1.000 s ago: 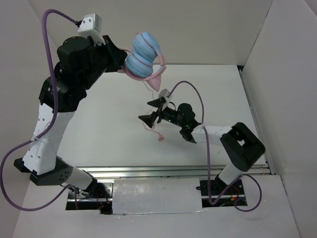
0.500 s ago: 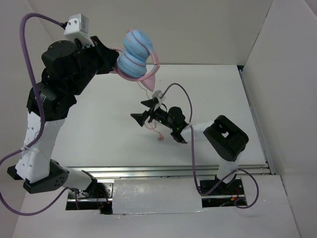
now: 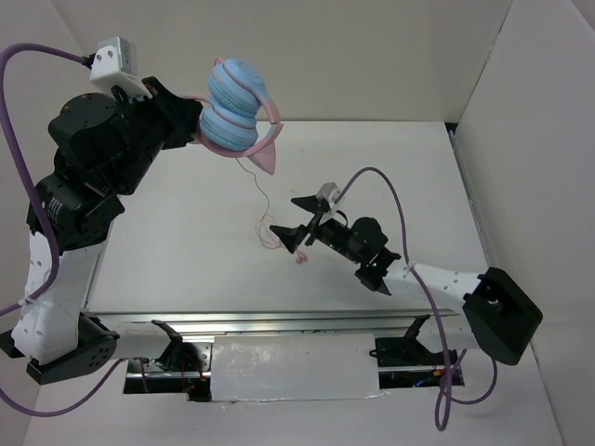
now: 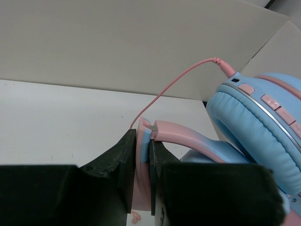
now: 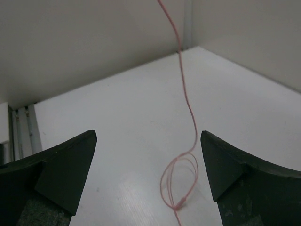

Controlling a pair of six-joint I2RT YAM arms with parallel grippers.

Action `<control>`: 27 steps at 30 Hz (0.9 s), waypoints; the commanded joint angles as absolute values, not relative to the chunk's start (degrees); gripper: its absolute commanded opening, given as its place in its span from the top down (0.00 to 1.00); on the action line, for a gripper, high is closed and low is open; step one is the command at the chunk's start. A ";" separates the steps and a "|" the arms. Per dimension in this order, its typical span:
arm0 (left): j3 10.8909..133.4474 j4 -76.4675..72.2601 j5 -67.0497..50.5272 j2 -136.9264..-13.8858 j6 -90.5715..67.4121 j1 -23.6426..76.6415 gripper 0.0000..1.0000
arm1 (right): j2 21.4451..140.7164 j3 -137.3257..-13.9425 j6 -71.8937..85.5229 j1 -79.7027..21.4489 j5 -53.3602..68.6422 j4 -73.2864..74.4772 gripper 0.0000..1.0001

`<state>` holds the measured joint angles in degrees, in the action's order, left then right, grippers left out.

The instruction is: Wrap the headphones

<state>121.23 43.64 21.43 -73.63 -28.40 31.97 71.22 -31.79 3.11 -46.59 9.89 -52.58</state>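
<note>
Headphones (image 3: 232,111) sit pinched by the headband (image 4: 142,155) between the left fingers (image 4: 120,165).

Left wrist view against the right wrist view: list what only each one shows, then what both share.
Only the left wrist view: the left claw shut on the pink headband of the headphones, and a blue ear cup close up, with the cable running into it.
Only the right wrist view: the right claw open, its fingers wide apart, and the cable's loop low by the table.
Both: the thin pink cable and a pale wall behind.
</note>
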 commanded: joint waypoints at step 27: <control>116.37 33.49 26.28 -64.42 -30.24 31.82 1.00 | 72.35 -70.06 -2.72 -27.86 -2.19 -31.10 1.00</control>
